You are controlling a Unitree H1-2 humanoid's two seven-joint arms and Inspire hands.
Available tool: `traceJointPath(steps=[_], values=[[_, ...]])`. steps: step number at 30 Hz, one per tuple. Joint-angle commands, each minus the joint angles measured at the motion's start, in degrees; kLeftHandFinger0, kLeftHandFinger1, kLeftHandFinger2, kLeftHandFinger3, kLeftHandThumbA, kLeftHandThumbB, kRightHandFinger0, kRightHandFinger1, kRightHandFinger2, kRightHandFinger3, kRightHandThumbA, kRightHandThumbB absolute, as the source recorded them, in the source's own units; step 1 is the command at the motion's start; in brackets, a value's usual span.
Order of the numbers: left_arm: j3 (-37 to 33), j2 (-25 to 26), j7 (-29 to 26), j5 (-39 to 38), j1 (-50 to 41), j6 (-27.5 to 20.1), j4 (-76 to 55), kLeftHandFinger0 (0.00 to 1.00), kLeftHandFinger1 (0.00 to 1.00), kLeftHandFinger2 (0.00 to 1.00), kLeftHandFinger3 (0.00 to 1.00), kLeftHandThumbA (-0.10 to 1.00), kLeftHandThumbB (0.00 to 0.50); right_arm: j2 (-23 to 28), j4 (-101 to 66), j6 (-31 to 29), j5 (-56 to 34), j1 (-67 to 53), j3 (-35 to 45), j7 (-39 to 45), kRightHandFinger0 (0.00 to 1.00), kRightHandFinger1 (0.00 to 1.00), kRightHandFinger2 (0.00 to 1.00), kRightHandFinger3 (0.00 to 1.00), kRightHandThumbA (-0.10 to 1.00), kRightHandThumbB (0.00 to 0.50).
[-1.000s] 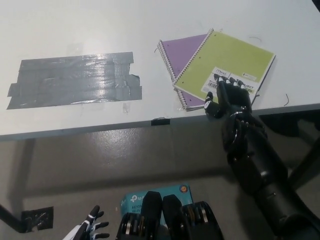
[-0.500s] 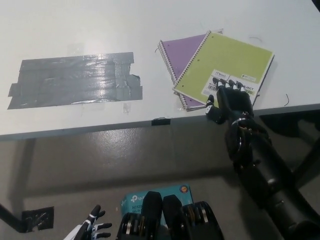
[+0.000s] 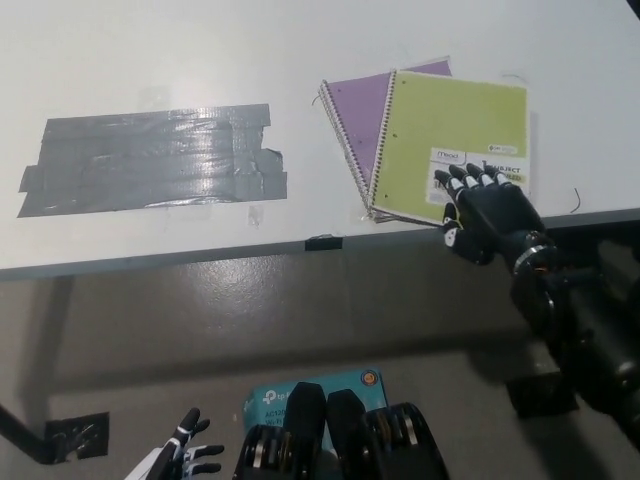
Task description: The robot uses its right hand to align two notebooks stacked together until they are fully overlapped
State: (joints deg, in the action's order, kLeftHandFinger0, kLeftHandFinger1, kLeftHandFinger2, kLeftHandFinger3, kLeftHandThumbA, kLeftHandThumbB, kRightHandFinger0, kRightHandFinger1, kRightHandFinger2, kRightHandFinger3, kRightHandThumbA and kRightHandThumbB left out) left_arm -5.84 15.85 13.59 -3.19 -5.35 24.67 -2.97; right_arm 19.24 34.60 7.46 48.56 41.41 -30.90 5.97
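White tabletop (image 3: 300,60) is being used as the work surface, its near edge running across the middle of the head view, and a wide patch of grey tape (image 3: 155,160) is being left stuck flat on it, well apart from the work. Toward the right, near that edge, the two notebooks are being kept one on the other. The purple notebook (image 3: 355,110) is being covered by the green notebook (image 3: 455,140), yet a purple wedge is being left showing at the left and a sliver at the top, so the pair is judged not fully overlapped. The black right hand (image 3: 487,215) is being laid flat on the green cover's near right corner, fingers spread and pressing down, nothing being gripped; such a flat press is judged to suit sliding and turning the top book over the lower one. The white left hand (image 3: 183,455) is being rested low at the lower left, fingers apart and empty, clear of the table.
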Motion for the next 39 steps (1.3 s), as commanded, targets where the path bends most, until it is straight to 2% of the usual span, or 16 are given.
traceJointPath(steps=[1,4,7,12,19,22,27,29,33,39], values=[[-0.02,1.03,0.83,0.5,-0.11,-2.49,-1.21,0.76,0.81,0.85,1.0,1.0,0.5,2.54,1.97,-6.85,0.2,-1.58,-3.79,4.19,1.0,1.0,1.0,1.0,1.0,0.379],[0.27,0.8,0.77,0.23,-0.17,-3.29,-0.73,0.74,0.79,0.81,1.0,1.0,0.5,4.22,2.01,-11.07,2.24,-0.66,-6.87,2.54,1.0,1.0,1.0,1.0,1.0,0.335],[0.09,0.62,0.67,0.37,-0.18,-3.16,-0.65,0.73,0.77,0.8,1.0,1.0,0.5,5.58,2.41,-13.89,5.04,0.07,-10.28,0.67,1.0,1.0,1.0,1.0,1.0,0.338],[0.2,0.66,1.14,-0.22,0.13,-2.78,-0.61,0.78,0.79,0.81,1.0,1.0,0.5,6.84,2.71,-15.73,7.67,1.74,-14.26,-0.93,1.0,1.0,1.0,1.0,1.0,0.332],[-0.13,0.85,0.88,0.53,0.68,-2.68,-0.85,0.78,0.77,0.78,1.0,1.0,0.5,7.34,4.88,-17.12,9.55,4.58,-16.92,-3.35,1.0,1.0,1.0,1.0,1.0,0.32],[-0.03,0.94,0.95,0.3,0.49,-1.9,-1.68,0.8,0.8,0.8,1.0,1.0,0.5,7.35,6.02,-17.3,11.04,7.15,-18.31,-3.44,1.0,1.0,1.0,1.0,1.0,0.318],[-0.33,1.04,1.08,0.55,0.75,-1.75,-1.76,0.8,0.8,0.79,1.0,1.0,0.5,7.78,6.38,-16.77,10.28,9.51,-17.74,-0.92,1.0,1.0,1.0,1.0,1.0,0.331],[-0.37,1.26,1.03,0.75,0.85,-1.41,-2.22,0.78,0.78,0.75,1.0,1.0,0.5,8.37,7.05,-16.85,11.17,10.69,-17.9,-1.45,1.0,1.0,1.0,1.0,1.0,0.344],[-0.29,1.33,1.35,0.34,1.02,-0.83,-2.66,0.8,0.77,0.76,1.0,1.0,0.5,8.94,8.21,-16.87,11.3,11.45,-17.52,-1.85,1.0,1.0,1.0,1.0,1.0,0.322],[-0.77,1.5,1.18,1.04,0.86,-1.16,-2.84,0.85,0.79,0.78,1.0,1.0,0.5,8.43,8.02,-15.38,10.5,11.7,-16.08,0.45,1.0,1.0,1.0,1.0,1.0,0.351]])
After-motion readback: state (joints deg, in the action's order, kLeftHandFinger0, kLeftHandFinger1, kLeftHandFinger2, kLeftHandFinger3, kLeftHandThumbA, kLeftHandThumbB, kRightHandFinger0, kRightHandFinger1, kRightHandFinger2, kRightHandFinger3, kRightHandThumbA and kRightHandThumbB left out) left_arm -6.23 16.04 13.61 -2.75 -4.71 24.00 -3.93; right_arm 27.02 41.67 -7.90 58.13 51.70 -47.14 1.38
